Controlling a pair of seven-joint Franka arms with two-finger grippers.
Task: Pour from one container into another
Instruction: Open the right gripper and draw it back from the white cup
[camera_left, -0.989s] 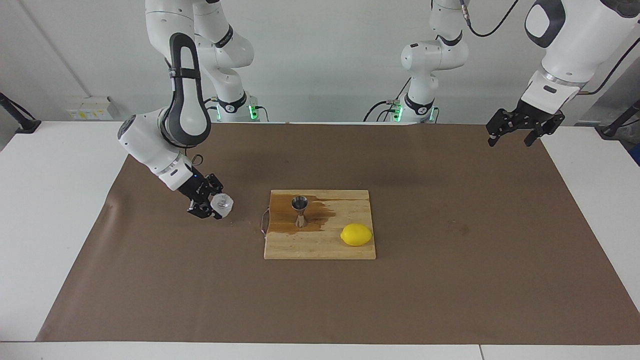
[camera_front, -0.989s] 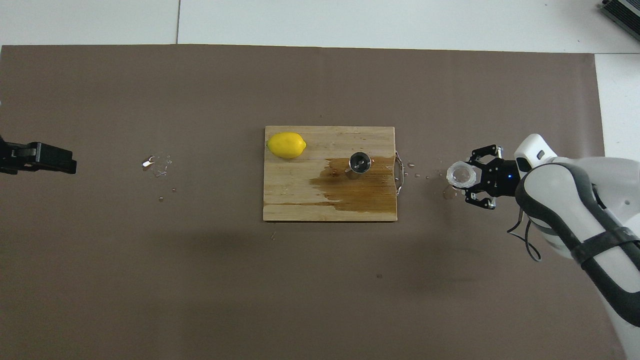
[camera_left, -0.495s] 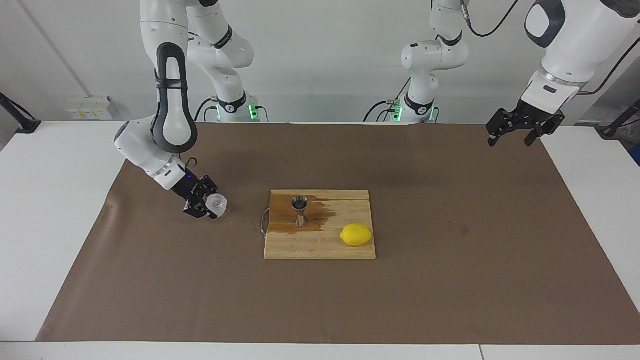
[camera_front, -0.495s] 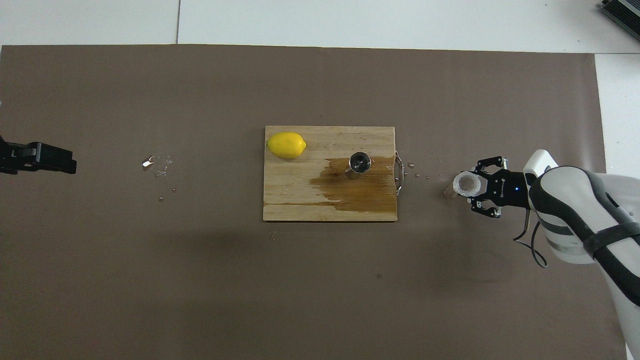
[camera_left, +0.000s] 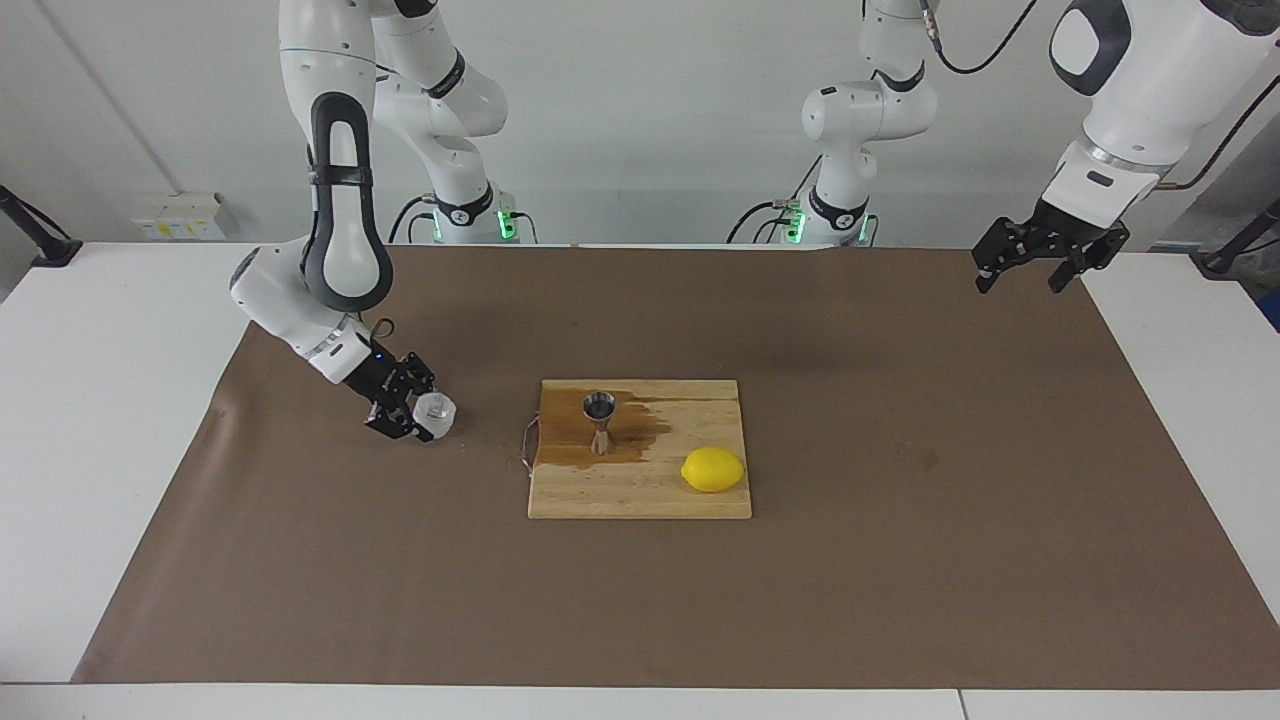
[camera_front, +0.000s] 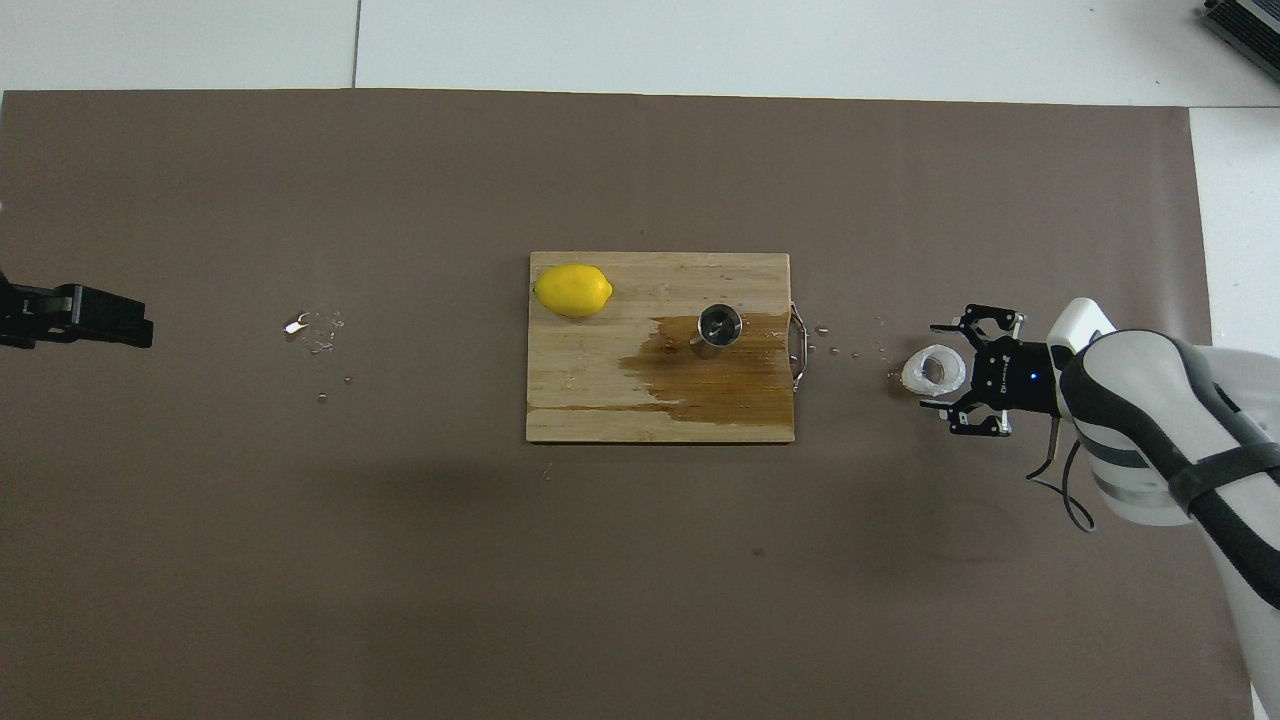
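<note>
The small white plastic cup (camera_left: 435, 412) rests on the brown mat toward the right arm's end of the table, beside the cutting board; it also shows in the overhead view (camera_front: 933, 369). My right gripper (camera_left: 422, 410) is low at the mat, open, with its fingers spread on either side of the cup (camera_front: 945, 368). The steel jigger (camera_left: 599, 420) stands upright on the board's wet patch, seen from above in the overhead view (camera_front: 718, 328). My left gripper (camera_left: 1020, 283) waits open and empty, raised over the mat's edge at the left arm's end (camera_front: 135, 325).
The wooden cutting board (camera_left: 640, 495) lies mid-table with a dark wet stain and a yellow lemon (camera_left: 713, 469) on it. Small droplets lie on the mat between the cup and the board, and a few more (camera_front: 315, 328) toward the left arm's end.
My right gripper lowered the cup to the mat, a little away from the board, and its fingers have spread apart from the cup. The left arm has not moved.
</note>
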